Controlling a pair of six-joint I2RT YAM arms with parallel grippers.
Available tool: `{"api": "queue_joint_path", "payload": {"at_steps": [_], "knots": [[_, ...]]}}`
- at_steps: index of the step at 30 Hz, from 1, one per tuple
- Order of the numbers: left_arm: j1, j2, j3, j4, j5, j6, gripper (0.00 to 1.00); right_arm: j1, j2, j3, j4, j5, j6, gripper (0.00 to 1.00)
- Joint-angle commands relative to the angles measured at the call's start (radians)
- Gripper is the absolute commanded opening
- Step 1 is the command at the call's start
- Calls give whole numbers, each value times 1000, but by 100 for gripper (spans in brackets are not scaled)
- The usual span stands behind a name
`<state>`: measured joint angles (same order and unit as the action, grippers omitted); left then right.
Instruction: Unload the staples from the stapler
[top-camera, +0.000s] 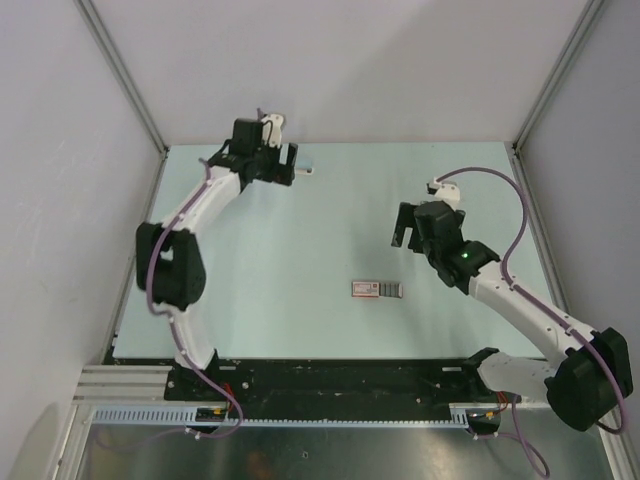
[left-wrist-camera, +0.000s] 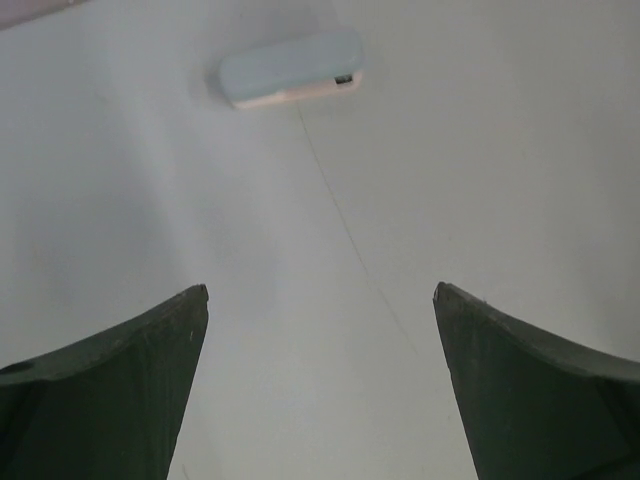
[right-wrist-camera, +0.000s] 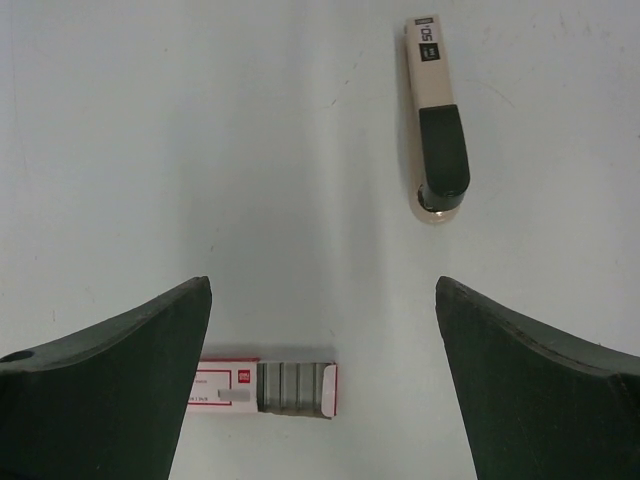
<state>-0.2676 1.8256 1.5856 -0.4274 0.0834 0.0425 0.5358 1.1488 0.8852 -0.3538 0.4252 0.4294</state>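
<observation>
Step in hand: approach, nothing grasped. Stapler (left-wrist-camera: 290, 70) flat on surface (left-wrist-camera: 480, 180), top centre of left wrist view, ahead of left gripper (left-wrist-camera: 320, 290), fingers apart. Right gripper (right-wrist-camera: 322, 283) likewise apart, empty. Next: advance, seize body, open magazine.

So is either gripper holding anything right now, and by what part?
Nothing held. Left gripper and right gripper are both open and empty; the stapler lies untouched ahead of the left one.
</observation>
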Motion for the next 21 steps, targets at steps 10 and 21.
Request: {"api": "queue_joint_path", "payload": {"at_steps": [10,21], "knots": [[-13,494,513,8,-104,-288,100,136,-14,-22,88,68,-49,99],[-41,732,818,61,-76,-284,100,176,61,-44,157,12,-54,97]]}}
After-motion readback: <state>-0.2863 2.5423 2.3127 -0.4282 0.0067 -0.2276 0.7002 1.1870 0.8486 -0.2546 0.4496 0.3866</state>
